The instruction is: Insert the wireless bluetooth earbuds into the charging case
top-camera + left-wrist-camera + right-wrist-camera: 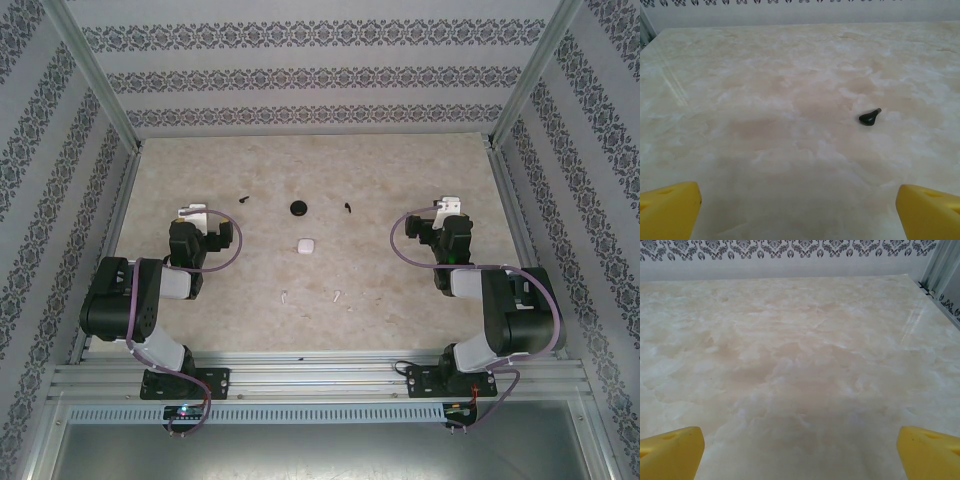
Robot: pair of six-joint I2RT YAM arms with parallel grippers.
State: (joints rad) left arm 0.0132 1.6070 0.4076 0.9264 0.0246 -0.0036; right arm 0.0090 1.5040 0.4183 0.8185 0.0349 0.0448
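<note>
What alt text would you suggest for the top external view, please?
A small white charging case lies on a beige marbled table, with one white earbud and a second earbud apart from it, nearer the arms. The left gripper and right gripper hang open and empty at either side; a black round object lies beyond the case.

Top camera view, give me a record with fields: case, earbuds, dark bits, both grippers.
charging case: white, mid-table, lid state too small to tell
first earbud: white, on table, nearer the arms than the case, left side
second earbud: white, same row, right side, apart from the first
dark round object: beyond the case
small dark piece: left of the round object
other dark piece: right of it
left gripper: fingers wide open, empty
right gripper: fingers wide open, empty
</note>
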